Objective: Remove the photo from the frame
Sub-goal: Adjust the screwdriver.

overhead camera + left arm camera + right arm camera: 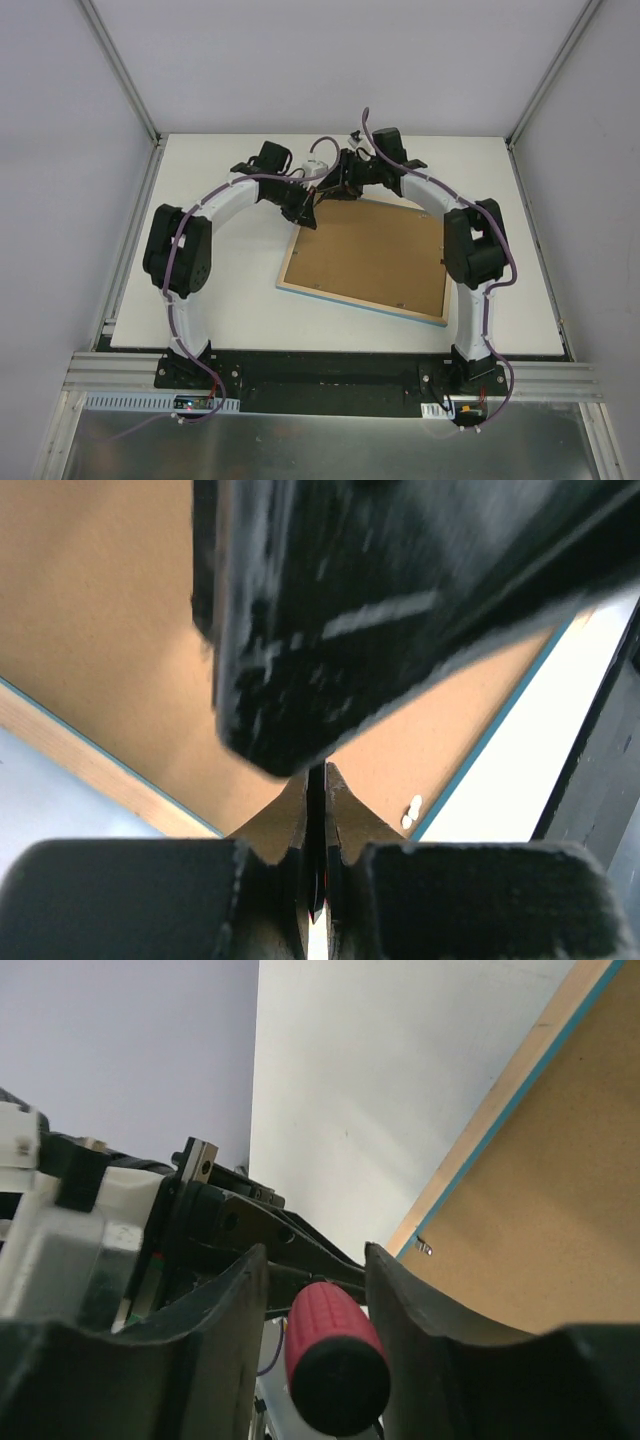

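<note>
Top external: thin light-blue frame (360, 304) face-down, brown backing board (370, 255) up, photo hidden under. L gripper (316, 780) pinched closed at 11 o'clock corner; R gripper (315, 1260) astride red handle (335, 1355), grip unclear. Pry backing slowly.

We see our left arm (183, 305) and right arm (478, 310) rise from their bases at the near edge. They bow outward at the dark elbows, then curve in until the two wrists meet at the far middle, almost head to head. The left tool (316, 780) angles downward and is closed, its fingers (288, 825) pressed together with only a hairline slit between them. A black, blurred part of the other arm looms close over its tips. The right tool (313, 1255) sits just beside it, its fingers (225, 1305) standing apart.
</note>
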You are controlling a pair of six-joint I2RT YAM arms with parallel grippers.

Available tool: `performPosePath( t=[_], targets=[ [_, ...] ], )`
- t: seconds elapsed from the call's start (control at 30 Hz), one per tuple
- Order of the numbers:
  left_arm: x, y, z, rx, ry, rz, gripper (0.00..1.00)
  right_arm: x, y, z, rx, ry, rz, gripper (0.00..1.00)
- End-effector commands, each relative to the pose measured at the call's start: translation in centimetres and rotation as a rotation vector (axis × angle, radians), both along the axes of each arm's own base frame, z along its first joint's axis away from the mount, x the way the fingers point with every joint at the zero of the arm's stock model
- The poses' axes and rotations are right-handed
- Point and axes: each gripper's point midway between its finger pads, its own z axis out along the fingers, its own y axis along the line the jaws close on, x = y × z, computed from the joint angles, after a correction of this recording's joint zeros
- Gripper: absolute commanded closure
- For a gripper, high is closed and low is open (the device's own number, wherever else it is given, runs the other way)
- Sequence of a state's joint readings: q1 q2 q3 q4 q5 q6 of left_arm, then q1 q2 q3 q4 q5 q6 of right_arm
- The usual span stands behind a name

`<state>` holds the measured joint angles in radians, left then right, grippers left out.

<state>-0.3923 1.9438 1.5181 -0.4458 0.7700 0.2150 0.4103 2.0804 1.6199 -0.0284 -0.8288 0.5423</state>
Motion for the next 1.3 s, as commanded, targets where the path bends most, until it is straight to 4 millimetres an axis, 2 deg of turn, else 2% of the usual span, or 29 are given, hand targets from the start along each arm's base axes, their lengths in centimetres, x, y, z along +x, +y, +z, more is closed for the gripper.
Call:
performPosePath(
  t=[0.0, 0.17, 0.33, 0.5, 0.6, 0.77, 0.9, 1.0, 1.27],
  targets=[
    [-1.8, 0.8, 2.6, -0.006, -0.145, -0.089, 1.00, -2.5, -1.2, 4.7, 0.028, -0.104, 0.193, 0.52],
    [-3.4, 0.6, 3.3, -0.026, -0.198, -0.157, 1.00, -3.9, -2.0, 3.6, -0.008, -0.086, 0.247, 0.52],
    [-4.7, -0.3, 2.9, 0.003, -0.234, -0.209, 1.00, -4.8, -1.5, 3.9, 0.046, -0.022, 0.290, 0.60],
    [-4.5, -0.4, 2.3, 0.030, -0.228, -0.199, 1.00, -5.7, -1.0, 4.3, 0.054, -0.018, 0.321, 0.65],
    [-4.0, -0.3, 1.9, 0.056, -0.222, -0.175, 1.00, -6.3, -0.9, 4.5, 0.049, -0.011, 0.335, 0.64],
    [-3.3, 0.1, 1.0, 0.072, -0.190, -0.123, 1.00, -6.1, -1.8, 4.9, 0.035, -0.039, 0.321, 0.59],
    [-2.5, 0.3, 0.6, 0.067, -0.187, -0.074, 1.00, -6.5, -1.9, 4.1, 0.016, -0.025, 0.318, 0.58],
    [-2.6, 0.1, 0.6, 0.052, -0.179, -0.074, 1.00, -6.6, -1.8, 3.7, 0.020, -0.011, 0.315, 0.59],
    [-3.3, -0.1, 0.4, 0.036, -0.170, -0.102, 1.00, -5.0, -0.7, 4.4, 0.055, -0.016, 0.293, 0.61]
  ],
)
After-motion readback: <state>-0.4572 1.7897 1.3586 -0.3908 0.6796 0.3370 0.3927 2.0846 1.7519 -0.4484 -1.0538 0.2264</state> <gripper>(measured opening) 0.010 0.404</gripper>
